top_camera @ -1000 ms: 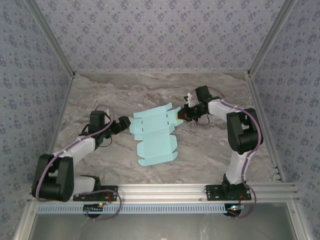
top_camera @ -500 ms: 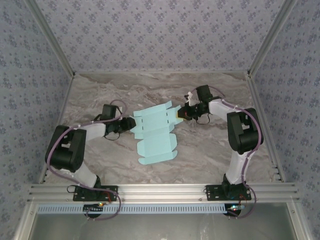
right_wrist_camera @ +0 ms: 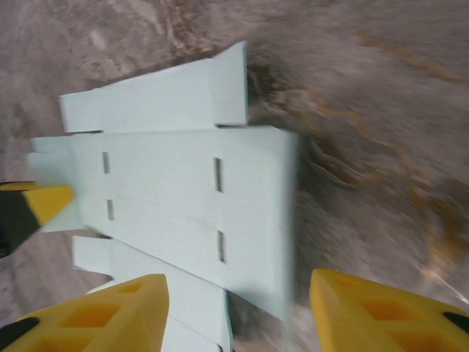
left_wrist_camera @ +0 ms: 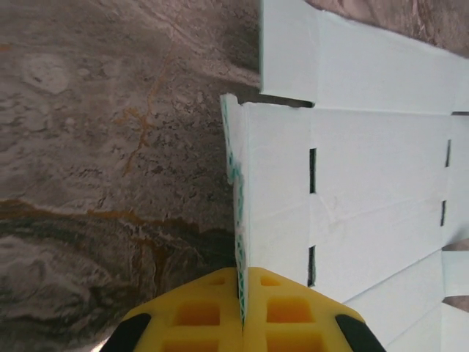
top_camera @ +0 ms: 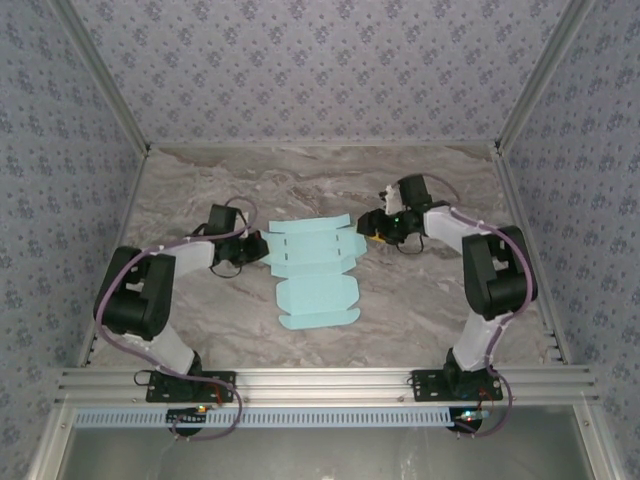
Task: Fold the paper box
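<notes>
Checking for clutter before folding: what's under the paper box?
The paper box lies on the marble table; only table shows around its edges. The left gripper pinches one raised edge flap. Beneath the panels is covered.

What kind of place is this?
Probably a robot test booth: a left arm and right arm bolted to a metal rail, and a marble-look table walled by patterned panels.

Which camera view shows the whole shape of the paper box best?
The top external view: the paper box lies there as a flat blank, seen almost whole. The left wrist view shows its edge flap pinched and raised in the left gripper. The right wrist view shows its other end, blurred, before the open right gripper.
</notes>
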Available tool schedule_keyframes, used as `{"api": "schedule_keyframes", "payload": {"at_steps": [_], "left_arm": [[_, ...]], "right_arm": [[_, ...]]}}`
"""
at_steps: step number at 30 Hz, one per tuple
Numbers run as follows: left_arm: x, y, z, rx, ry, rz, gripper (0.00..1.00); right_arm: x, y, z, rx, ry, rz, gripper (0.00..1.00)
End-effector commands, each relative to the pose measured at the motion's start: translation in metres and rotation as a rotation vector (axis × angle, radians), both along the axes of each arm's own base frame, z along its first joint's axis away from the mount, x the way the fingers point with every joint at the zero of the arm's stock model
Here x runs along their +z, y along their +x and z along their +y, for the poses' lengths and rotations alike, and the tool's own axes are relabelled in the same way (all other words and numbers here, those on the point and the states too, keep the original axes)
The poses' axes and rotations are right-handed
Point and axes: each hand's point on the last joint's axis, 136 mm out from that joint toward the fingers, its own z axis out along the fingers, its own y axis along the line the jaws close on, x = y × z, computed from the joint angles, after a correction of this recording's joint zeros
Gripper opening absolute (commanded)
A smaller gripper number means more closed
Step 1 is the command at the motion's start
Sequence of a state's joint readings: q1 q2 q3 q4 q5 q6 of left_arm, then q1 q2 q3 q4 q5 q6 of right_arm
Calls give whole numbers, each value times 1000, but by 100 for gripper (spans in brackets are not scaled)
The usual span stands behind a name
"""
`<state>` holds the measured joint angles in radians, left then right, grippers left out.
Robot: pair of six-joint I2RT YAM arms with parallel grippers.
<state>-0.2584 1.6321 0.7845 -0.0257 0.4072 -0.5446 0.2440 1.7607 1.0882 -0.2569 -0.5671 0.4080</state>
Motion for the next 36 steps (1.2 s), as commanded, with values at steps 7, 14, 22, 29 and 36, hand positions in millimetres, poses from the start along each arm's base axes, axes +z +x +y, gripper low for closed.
{"api": "schedule_keyframes", "payload": {"at_steps": [7, 14, 22, 29, 36], "left_arm": [[75, 5, 2, 106, -81, -130, 0], [103, 3, -2, 100, -128, -202, 0], [101, 0, -7, 82, -147, -216, 0], [97, 0, -7, 79, -142, -213, 0], [98, 2, -5, 75, -114, -222, 0]], "right_arm": [[72, -32, 37, 68, -243, -331, 62], [88, -74, 142, 208, -134, -386, 70], [64, -86, 201, 304, -111, -253, 72], [32, -65, 193, 223, -250, -219, 71], [21, -51, 173, 150, -328, -190, 69]]}}
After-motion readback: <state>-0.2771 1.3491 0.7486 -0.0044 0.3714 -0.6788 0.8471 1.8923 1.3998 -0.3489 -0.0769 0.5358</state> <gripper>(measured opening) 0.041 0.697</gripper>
